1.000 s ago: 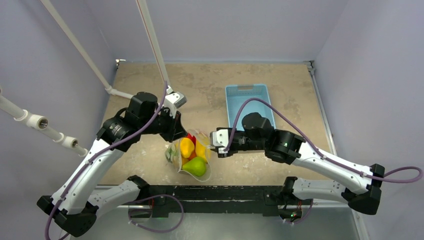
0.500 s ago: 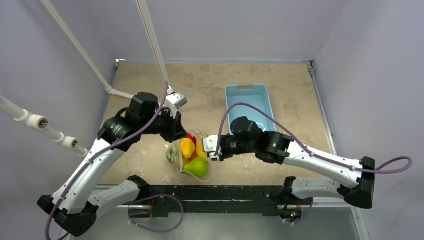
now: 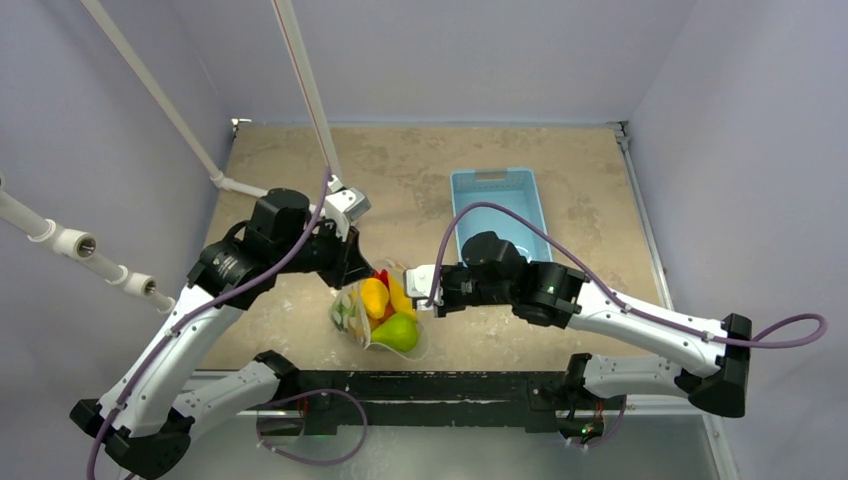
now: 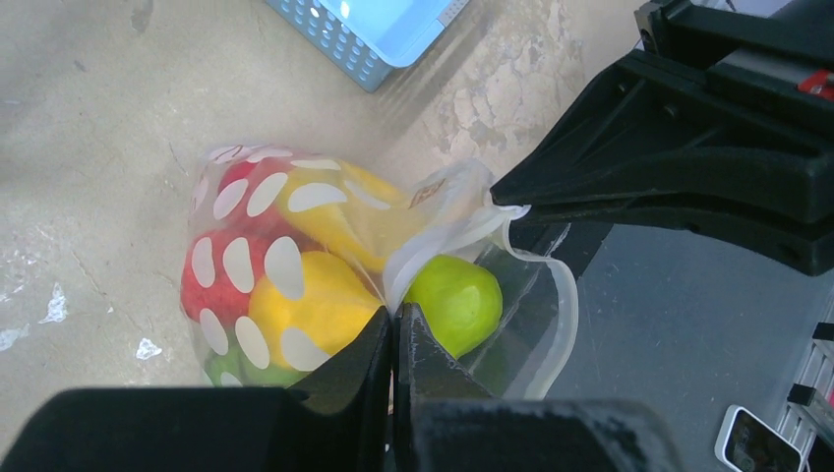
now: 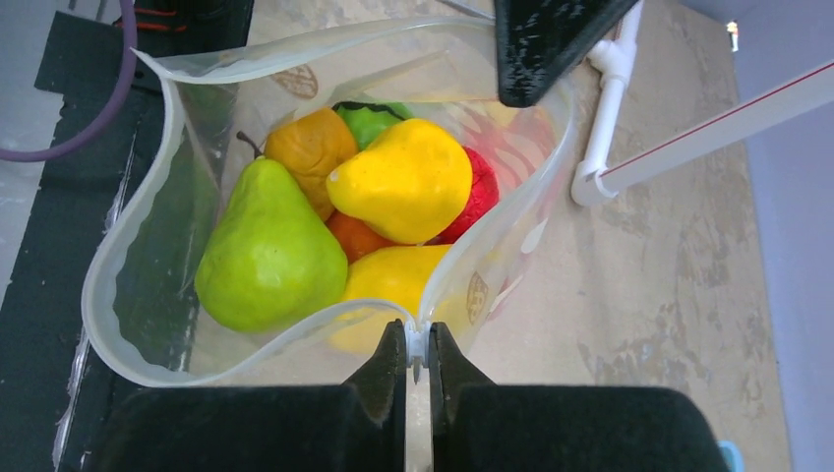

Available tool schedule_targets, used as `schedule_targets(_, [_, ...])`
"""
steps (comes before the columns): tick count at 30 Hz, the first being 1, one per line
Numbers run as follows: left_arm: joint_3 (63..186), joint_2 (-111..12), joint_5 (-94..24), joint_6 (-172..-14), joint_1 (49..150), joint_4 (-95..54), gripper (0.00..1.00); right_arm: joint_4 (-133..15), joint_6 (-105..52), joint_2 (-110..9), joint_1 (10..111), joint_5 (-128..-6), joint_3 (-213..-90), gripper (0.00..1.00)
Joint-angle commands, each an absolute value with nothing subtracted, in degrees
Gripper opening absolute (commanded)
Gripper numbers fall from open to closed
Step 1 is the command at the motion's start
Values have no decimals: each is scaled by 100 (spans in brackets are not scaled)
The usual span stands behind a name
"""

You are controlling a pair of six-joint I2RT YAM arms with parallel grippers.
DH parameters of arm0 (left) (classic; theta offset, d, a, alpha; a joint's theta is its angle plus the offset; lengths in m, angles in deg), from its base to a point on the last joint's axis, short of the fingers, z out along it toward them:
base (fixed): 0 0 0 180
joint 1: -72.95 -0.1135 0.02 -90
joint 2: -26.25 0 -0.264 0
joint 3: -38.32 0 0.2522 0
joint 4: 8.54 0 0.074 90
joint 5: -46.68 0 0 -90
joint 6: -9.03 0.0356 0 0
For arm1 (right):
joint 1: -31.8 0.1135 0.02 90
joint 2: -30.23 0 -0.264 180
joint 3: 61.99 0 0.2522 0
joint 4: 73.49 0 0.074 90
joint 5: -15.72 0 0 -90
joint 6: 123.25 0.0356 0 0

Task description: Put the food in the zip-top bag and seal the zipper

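bag (image 3: pixel 420 346): clear pouch with white dots, held up above the table (image 3: pixel 420 165) near its front edge, between the two arms, mouth gaping wide. zipper (image 5: pixel 98 290): pale strip round the mouth, unsealed, its two sides well apart. food (image 5: pixel 403 182): all inside the bag; green pear (image 5: pixel 266 251) nearest the mouth, two yellow fruits, one orange, one red, a second green piece behind. left gripper (image 4: pixel 395 323): closed, pinching the rim on one side of the mouth. right gripper (image 5: pixel 417 339): closed, pinching the opposite rim. basket (image 3: pixel 492 174): light blue, farther back on the table, right of centre, apart from the bag.
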State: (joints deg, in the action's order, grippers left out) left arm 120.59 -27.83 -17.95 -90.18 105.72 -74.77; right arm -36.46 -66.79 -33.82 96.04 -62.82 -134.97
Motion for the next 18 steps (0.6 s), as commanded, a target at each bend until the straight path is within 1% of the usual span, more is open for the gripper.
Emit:
schedule_targets(1, [11992,-2422,-1677,-8958,10590,-7301,0,-3877,-6458,-3154,9644,-6340,-14020,0])
schedule_targets(3, [11972,-2327,-1660,-8959,10588,-7279,0,-3840,-6331,-3207,9640,-6331,-14190,0])
schedule_targets(7, [12056,-2220,-1780,-8926,10586,-7251,20,-3601,-6110,-3381,9639,-6276,-14525,0])
schedule_targets(10, [12166,-2204,-1926,-8931,10589,-7258,38,-3516,-6077,-3381,9638,-6075,-14719,0])
schedule_targets(13, [12294,-2163,-1971,-8955,10590,-7152,51,-3326,-6065,-3414,9641,-5840,-14961,0])
schedule_targets(16, [12360,-2041,-1853,-9003,10590,-6892,60,-3079,-6044,-3498,9640,-5730,-15145,0])
schedule_targets(18, [12397,-1964,-1630,-9057,10588,-6689,62,-2925,-6018,-3572,9643,-5688,-15240,0])
